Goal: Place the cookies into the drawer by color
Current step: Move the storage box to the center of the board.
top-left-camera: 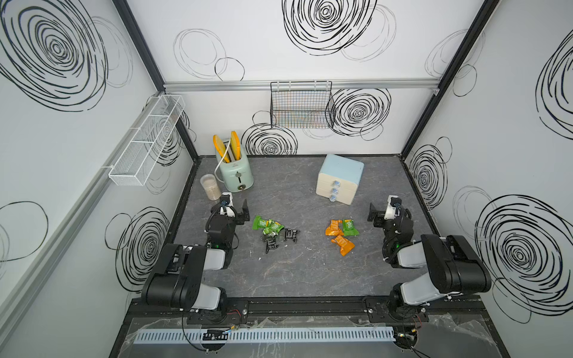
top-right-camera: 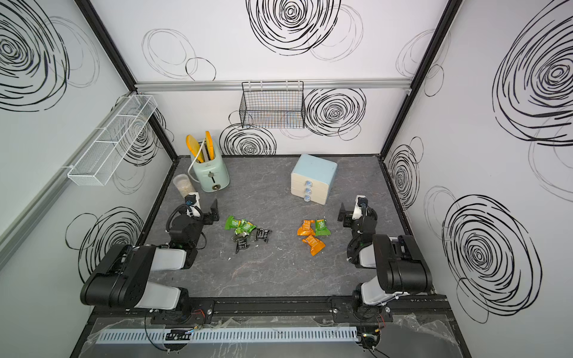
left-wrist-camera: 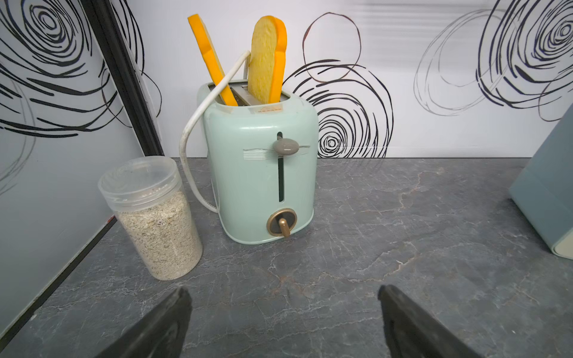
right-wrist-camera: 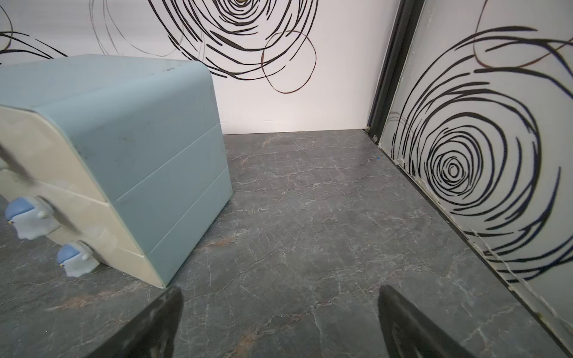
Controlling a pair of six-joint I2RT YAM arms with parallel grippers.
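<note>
The cookies lie in two heaps on the grey table in both top views. The left heap has green packets (top-left-camera: 263, 223) and black packets (top-left-camera: 280, 238). The right heap has orange packets (top-left-camera: 339, 237) and one green packet (top-left-camera: 350, 227). The drawer (top-left-camera: 339, 178) (right-wrist-camera: 139, 139) stands at the back right, its three cream fronts closed. My left gripper (top-left-camera: 228, 212) (left-wrist-camera: 283, 291) hovers open and empty left of the green heap, facing the toaster. My right gripper (top-left-camera: 391, 214) (right-wrist-camera: 279, 291) is open and empty too, right of the orange heap, beside the drawer's near corner.
A mint toaster (top-left-camera: 235, 173) holding two bread slices stands at the back left, with a lidded jar of grain (top-left-camera: 210, 186) beside it. A black wire basket (top-left-camera: 302, 105) hangs on the back wall. A white mesh rack (top-left-camera: 145, 139) hangs on the left wall.
</note>
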